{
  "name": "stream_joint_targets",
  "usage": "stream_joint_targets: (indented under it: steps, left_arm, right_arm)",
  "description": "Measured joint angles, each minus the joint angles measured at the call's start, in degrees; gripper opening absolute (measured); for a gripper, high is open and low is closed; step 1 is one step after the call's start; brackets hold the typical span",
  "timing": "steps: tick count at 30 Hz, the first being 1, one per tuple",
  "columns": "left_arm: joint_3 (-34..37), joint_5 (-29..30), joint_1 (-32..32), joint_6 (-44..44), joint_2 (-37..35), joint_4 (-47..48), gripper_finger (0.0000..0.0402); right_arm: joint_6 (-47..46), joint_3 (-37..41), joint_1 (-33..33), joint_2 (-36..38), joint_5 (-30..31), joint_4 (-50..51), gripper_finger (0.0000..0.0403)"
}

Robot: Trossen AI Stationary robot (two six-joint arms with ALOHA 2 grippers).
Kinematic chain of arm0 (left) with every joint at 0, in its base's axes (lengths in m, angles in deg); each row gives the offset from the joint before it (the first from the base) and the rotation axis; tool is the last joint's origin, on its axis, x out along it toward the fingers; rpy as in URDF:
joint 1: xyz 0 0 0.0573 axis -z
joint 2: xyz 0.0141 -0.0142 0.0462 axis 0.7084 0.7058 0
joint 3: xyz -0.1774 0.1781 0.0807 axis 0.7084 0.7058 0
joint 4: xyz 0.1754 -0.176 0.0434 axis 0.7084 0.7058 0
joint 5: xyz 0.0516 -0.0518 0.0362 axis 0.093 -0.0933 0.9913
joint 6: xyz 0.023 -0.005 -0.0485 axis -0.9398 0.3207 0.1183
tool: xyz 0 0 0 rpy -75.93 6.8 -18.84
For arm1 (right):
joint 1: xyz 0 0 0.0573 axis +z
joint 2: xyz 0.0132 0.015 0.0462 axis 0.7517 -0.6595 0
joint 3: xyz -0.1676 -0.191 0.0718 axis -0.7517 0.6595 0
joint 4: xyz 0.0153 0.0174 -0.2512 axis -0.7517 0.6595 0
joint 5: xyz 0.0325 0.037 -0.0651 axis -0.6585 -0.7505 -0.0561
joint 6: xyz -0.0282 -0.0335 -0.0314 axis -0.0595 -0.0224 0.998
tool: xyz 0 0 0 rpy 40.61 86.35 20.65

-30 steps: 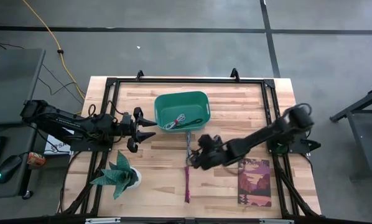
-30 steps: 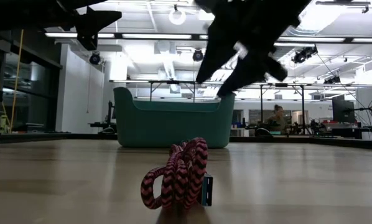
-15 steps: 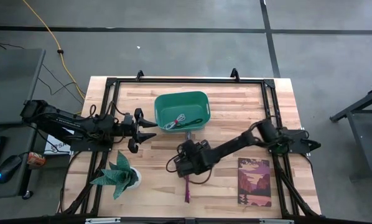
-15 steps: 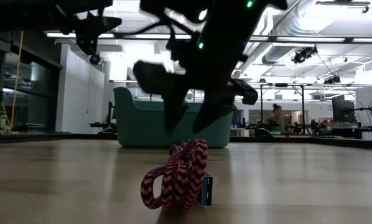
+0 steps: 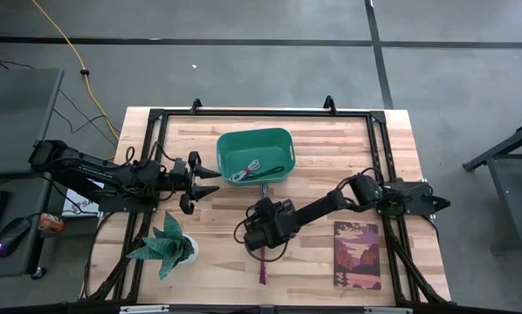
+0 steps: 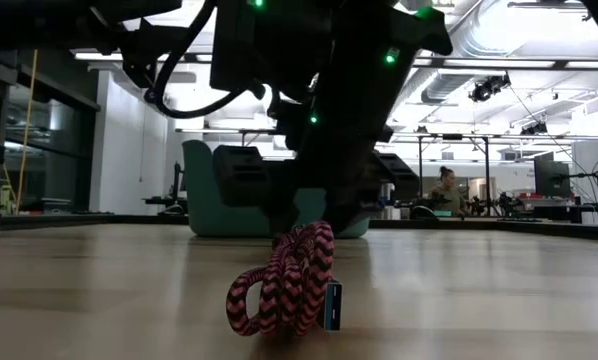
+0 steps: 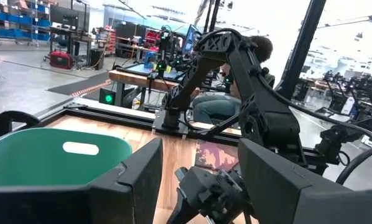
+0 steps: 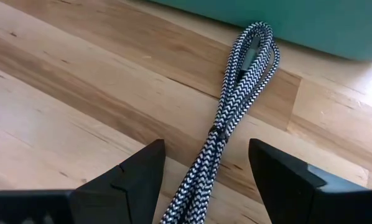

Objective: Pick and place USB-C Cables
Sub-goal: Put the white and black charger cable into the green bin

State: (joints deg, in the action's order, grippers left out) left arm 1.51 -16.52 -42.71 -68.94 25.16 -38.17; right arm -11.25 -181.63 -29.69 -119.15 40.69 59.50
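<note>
Right gripper (image 8: 201,180): jaws spread wide, holding nothing, grey cable (image 8: 236,99) lying between them on the table (image 8: 80,93), far end beside green bin (image 8: 310,25); left gripper (image 5: 204,181) open, empty

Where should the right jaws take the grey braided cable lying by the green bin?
Probably at the tied waist of the grey cable, coming straight down with the right gripper open astride it. The bundle lies flat on the table, narrowest at that tie, with its looped end close to the green bin.
</note>
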Motion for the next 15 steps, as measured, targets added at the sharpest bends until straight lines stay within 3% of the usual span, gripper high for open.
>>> stream_joint_targets:
  steps: [7,10,15]
  left_arm:
    - [0.0,0.1,0.0,0.0,0.0,0.0,0.0189]
    - [0.0,0.1,0.0,0.0,0.0,0.1,0.0188]
    - [0.0,0.1,0.0,-1.2,0.0,0.1,0.0188]
  right_arm:
    - [-0.9,-0.1,0.0,-0.5,0.0,-0.5,0.0203]
    - [-1.0,-0.1,0.0,-0.6,-0.2,-0.7,0.0153]
    - [1.2,-0.1,0.3,-0.6,-0.1,0.8,0.0028]
